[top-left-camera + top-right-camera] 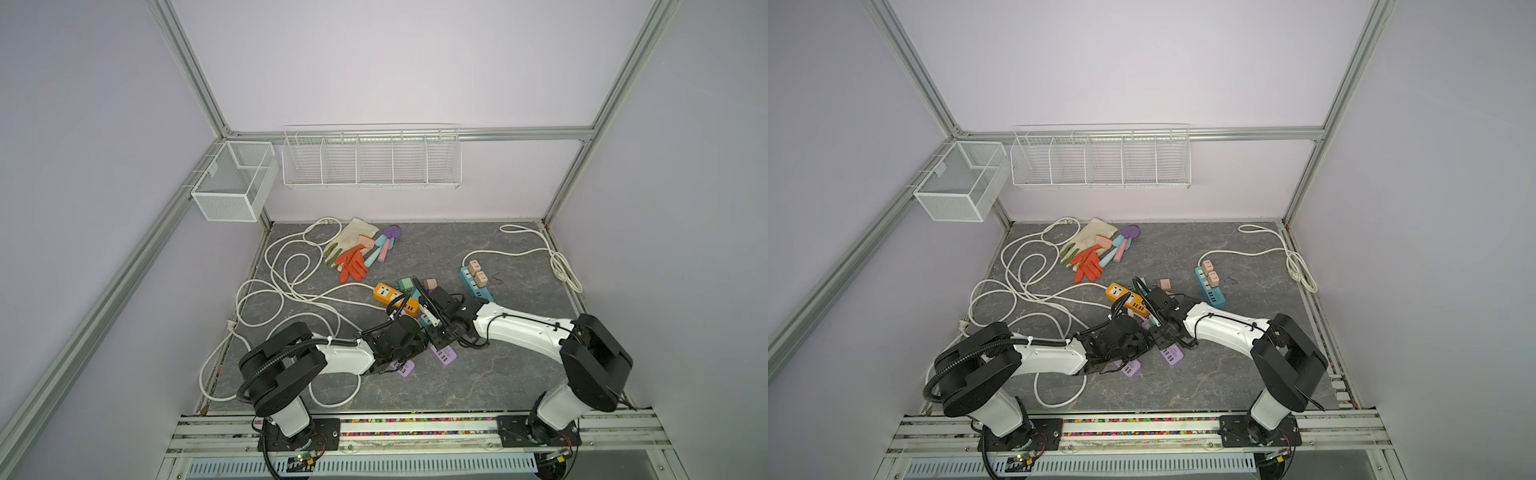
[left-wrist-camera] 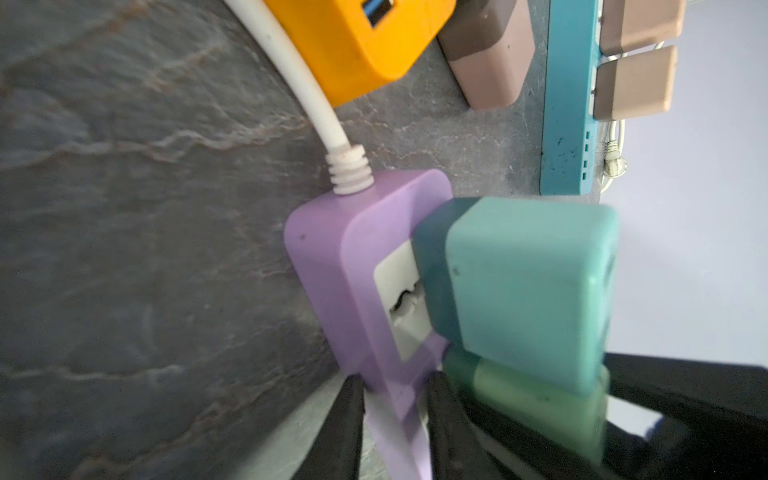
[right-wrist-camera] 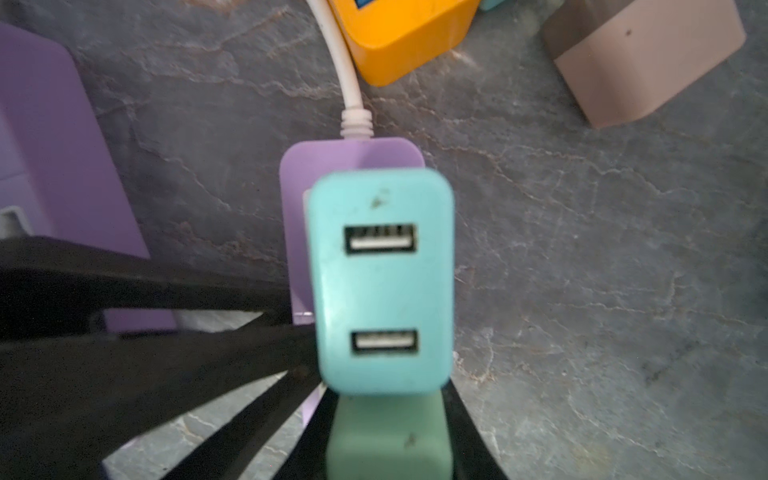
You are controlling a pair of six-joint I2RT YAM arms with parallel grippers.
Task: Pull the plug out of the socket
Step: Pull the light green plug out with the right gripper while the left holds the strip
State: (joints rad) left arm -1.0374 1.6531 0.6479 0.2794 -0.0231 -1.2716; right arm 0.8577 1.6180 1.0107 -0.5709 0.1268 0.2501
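I'm looking down on a grey, veined slate tabletop (image 1: 498,374) walled in lilac behind an aluminium frame; a white mesh box (image 1: 232,183) hangs on the left wall and a five-compartment wire rack (image 1: 372,164) on the back wall, both showing only their own wire; on the table I count, from the left, looped white cable (image 1: 282,266), two gloves (image 1: 353,264) and four power strips: one orange power strip (image 1: 395,297), two purple, one blue power strip (image 1: 478,291) carrying two beige plugs (image 1: 474,266); my left gripper (image 2: 395,419) is clamped tight across the purple power strip (image 2: 353,270); my right gripper (image 3: 386,449) is closed on the green plug (image 2: 536,399), which sits against that strip's socket face beside a teal plug (image 3: 380,282); whether its prongs are seated I cannot tell; the second purple power strip (image 3: 50,166) lies alongside.
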